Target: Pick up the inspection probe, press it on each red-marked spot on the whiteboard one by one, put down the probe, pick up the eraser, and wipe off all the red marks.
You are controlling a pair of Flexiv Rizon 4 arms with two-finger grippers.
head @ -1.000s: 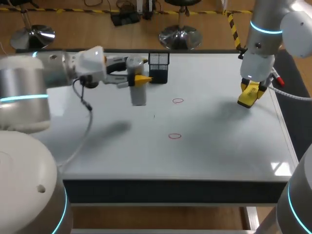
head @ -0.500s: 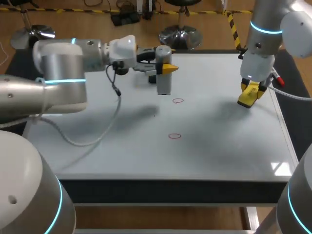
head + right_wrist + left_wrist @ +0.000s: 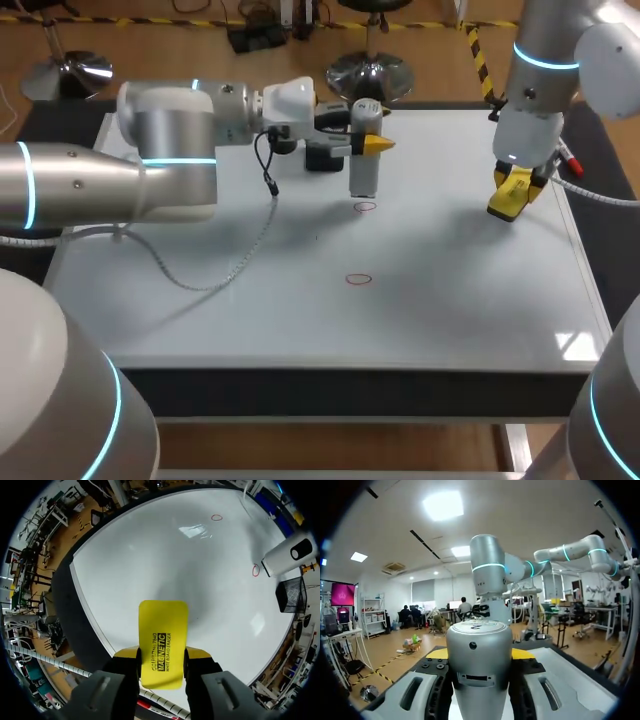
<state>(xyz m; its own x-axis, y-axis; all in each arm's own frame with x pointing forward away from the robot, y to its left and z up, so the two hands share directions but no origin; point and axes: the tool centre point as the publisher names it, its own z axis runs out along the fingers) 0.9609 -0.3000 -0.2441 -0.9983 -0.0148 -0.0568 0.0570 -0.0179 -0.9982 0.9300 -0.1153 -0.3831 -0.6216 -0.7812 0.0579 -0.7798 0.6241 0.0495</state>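
Left arm (image 3: pixel 150 170) comes in from the table's left side, reaching along the far edge past the middle. Left gripper (image 3: pixel 368 143) is clamped on the probe (image 3: pixel 364 175), a smooth silver-grey cylinder with a flat round cap, held upright. The wrist view shows yellow tips on both sides of the probe (image 3: pixel 479 670).

Probe's lower end sits just on the far side of the far mark (image 3: pixel 365 207), a thin red oval outline. Can't tell if it touches the board. Black wire-mesh basket (image 3: pixel 322 155) is just behind the gripper, near the far edge.

Whiteboard (image 3: pixel 450 290) is glossy white, flat, and covers the table top. Second red oval (image 3: pixel 358 279) is mid-board, nearer the front edge.

Right gripper (image 3: pixel 515 190) is near the far right corner, gripping the eraser (image 3: pixel 508 200), a flat yellow slab with rounded corners and black print (image 3: pixel 162 640). It hangs above the board.
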